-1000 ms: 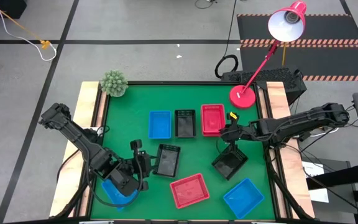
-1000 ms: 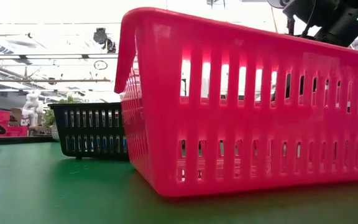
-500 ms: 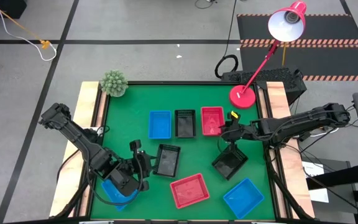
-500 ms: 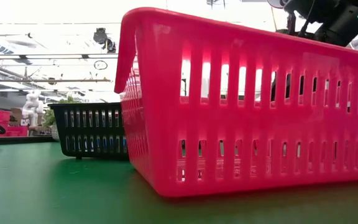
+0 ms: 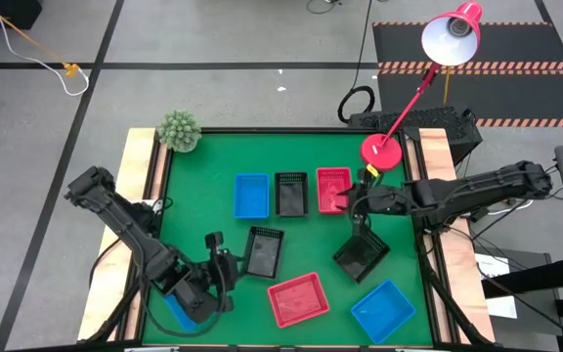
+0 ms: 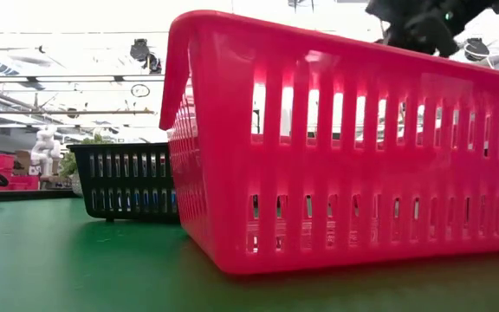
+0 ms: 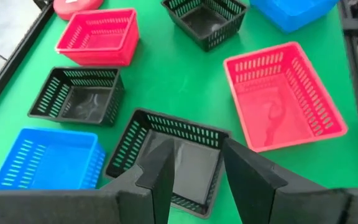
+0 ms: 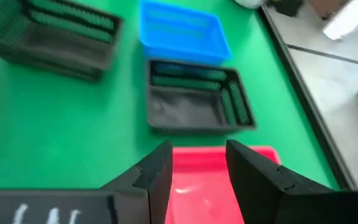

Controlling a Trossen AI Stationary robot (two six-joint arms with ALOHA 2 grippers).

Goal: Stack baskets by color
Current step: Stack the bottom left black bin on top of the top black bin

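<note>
Three baskets stand in a row at the far middle: blue (image 5: pixel 250 196), black (image 5: pixel 290 193) and red (image 5: pixel 333 189). My right gripper (image 5: pixel 352 202) hovers open above the red basket's (image 8: pixel 213 180) right end, clear of it. Another black basket (image 5: pixel 263 251) sits near the middle, and my left gripper (image 5: pixel 217 244) stands open just to its left, its fingers (image 7: pixel 157 177) short of the basket's (image 7: pixel 166 152) near wall. A blue basket (image 5: pixel 176 313) lies partly hidden under the left arm.
A black basket (image 5: pixel 362 256), a red basket (image 5: pixel 298 299) and a blue basket (image 5: pixel 383 311) lie on the near right of the green mat. A small plant (image 5: pixel 178 130) stands at the far left corner, and a red lamp base (image 5: pixel 381 152) at the far right.
My right gripper has risen from beside the red basket in the far row and moved slightly toward the table's left; that basket stays on the mat. My left gripper has shifted a little toward the near edge, covering more of the blue basket beneath its arm.
</note>
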